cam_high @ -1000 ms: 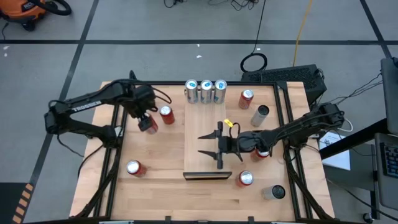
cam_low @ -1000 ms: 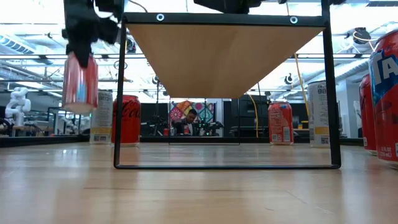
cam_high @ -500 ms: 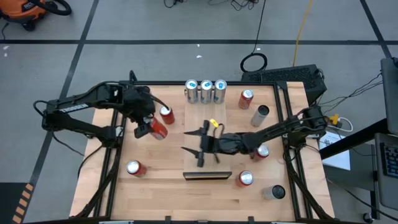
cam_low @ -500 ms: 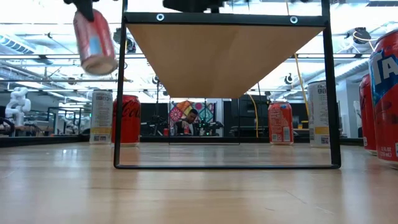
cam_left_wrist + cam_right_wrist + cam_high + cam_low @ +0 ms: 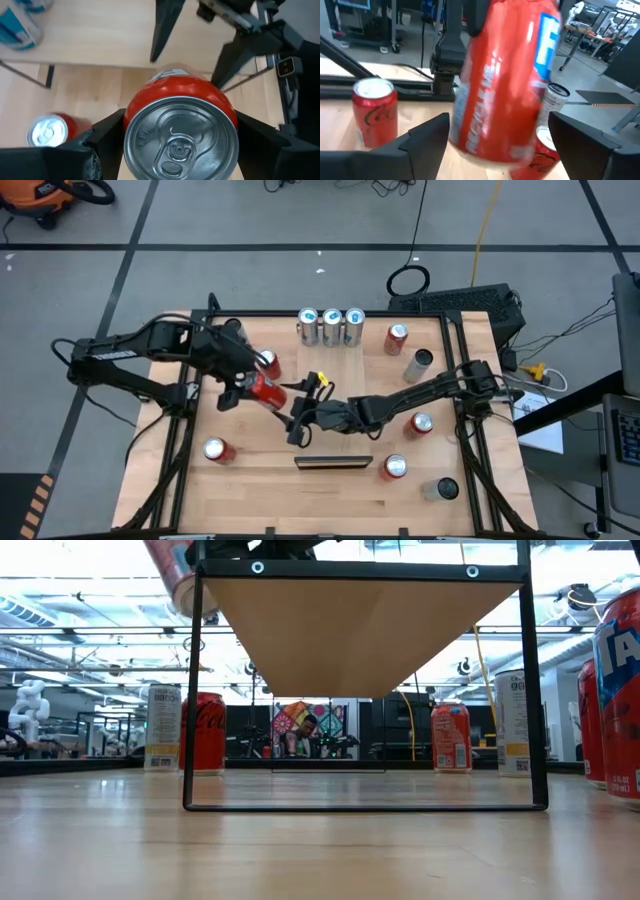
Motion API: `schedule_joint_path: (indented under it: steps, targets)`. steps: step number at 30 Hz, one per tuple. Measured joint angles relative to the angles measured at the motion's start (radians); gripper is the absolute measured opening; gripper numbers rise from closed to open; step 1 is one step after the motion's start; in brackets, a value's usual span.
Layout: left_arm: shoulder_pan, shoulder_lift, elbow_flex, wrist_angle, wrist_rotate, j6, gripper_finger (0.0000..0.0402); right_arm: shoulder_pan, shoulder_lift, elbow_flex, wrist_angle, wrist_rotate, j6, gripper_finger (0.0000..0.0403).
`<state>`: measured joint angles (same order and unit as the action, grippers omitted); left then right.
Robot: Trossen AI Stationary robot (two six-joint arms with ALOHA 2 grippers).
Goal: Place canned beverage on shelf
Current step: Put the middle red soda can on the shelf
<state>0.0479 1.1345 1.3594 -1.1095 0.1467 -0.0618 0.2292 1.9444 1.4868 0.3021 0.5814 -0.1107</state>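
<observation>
Can: I have the red can (image 5: 267, 390) lifted clear of the table, tilted on its side, just off the shelf's left edge.
Left gripper: my left gripper (image 5: 175, 150) is clamped across the can near its top rim, fingers on opposite sides.
Right gripper: my right gripper (image 5: 298, 420) has its fingers spread, the can between them, not touching that I can see.
Shelf: the shelf (image 5: 335, 405) carries three silver cans (image 5: 331, 326) at its far end.
Handling: I judge it rigid but thin-walled and smooth; I'd grip mid-body, firm, without denting.
Weight: cannot tell whether full.
</observation>
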Motion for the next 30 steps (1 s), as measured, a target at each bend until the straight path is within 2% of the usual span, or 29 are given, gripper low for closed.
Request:
schedule_joint_path:
  steps: [6, 13, 24, 27, 30]
  targets:
    - [-0.018, 0.000, 0.000, 0.048, -0.031, -0.003, 0.0288, -0.009, 0.001, 0.001, 0.000, -0.002, 0.012, 0.0331]
    - [-0.019, 0.000, -0.001, 0.097, -0.034, -0.010, 0.0288, -0.029, 0.001, 0.001, -0.004, -0.004, 0.003, 0.0325]
    - [-0.016, 0.024, -0.001, 0.099, -0.059, -0.010, 0.0288, -0.059, 0.001, 0.000, -0.032, -0.009, -0.006, 0.0284]
    - [-0.018, 0.025, -0.001, 0.102, -0.070, -0.011, 0.0288, -0.057, 0.001, 0.000, -0.033, -0.004, -0.010, 0.0292]
    - [-0.018, 0.025, -0.001, 0.100, -0.072, -0.010, 0.0288, -0.057, -0.001, 0.000, -0.035, -0.004, -0.011, 0.0315]
